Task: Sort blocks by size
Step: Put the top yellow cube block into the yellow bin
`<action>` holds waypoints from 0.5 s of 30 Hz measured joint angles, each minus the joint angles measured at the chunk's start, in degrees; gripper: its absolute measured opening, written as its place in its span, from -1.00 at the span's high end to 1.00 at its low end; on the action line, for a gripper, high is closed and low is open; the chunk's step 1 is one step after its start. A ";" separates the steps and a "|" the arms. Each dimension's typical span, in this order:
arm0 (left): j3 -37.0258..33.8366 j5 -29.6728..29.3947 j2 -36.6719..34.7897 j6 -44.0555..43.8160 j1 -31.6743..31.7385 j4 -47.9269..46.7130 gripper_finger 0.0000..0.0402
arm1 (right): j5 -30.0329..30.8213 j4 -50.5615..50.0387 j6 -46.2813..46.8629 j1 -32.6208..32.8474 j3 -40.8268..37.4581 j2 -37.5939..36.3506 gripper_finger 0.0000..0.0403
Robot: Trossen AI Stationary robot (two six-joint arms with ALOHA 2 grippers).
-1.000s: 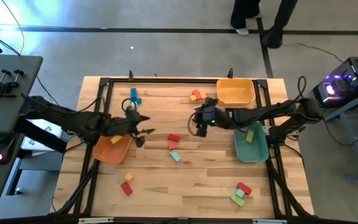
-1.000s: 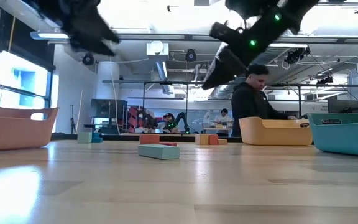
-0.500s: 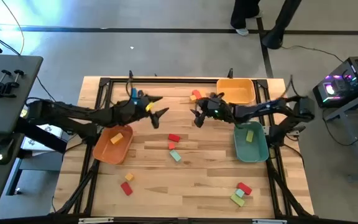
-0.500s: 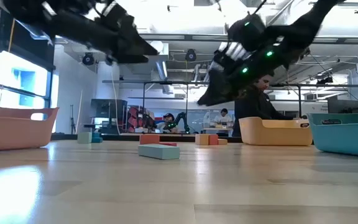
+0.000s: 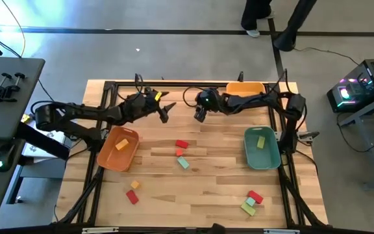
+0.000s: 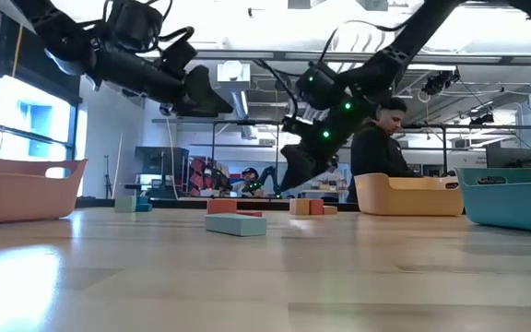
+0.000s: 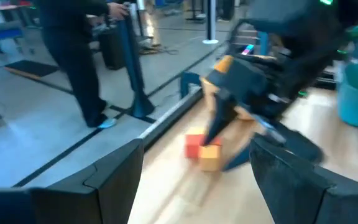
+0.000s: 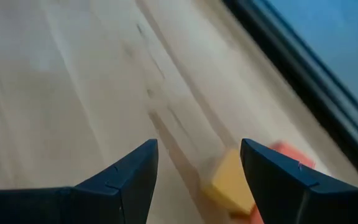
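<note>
High view: nearest the front edge of the table [image 5: 206, 201] lie a green, teal and red cluster of blocks [image 5: 252, 201] at right and a small orange and red pair [image 5: 133, 192] at left. Mid-table: a red, orange and teal group [image 5: 181, 153]. Orange bin [image 5: 117, 149] at left holds one yellow block [image 5: 121, 144]; teal bin [image 5: 261, 147] at right holds one light green bar [image 5: 260, 140]. Farther back, both arms reach toward the table's rear centre. Left gripper [image 5: 163, 109] is spread wide and empty, above the wood. Right gripper [image 5: 199, 114] is also spread and empty, just short of an orange and red pair [image 8: 253, 177] seen in the right wrist view. Yellow bin [image 5: 244, 87] sits at the rear right corner. Beyond the table, a person's legs [image 5: 274, 19] stand on the floor.
</note>
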 joint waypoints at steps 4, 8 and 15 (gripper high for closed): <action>-0.02 0.27 0.02 -0.11 0.75 -0.67 -0.40 | -1.98 -4.56 0.20 -0.45 0.19 0.48 -0.12; -0.02 1.35 0.02 -0.12 -0.42 -1.07 -0.40 | -7.54 -8.79 0.62 0.72 0.39 0.13 -0.12; -0.02 1.36 0.02 -1.67 -3.60 -0.98 -0.40 | -7.82 -13.45 -4.14 8.19 0.18 -2.94 -0.12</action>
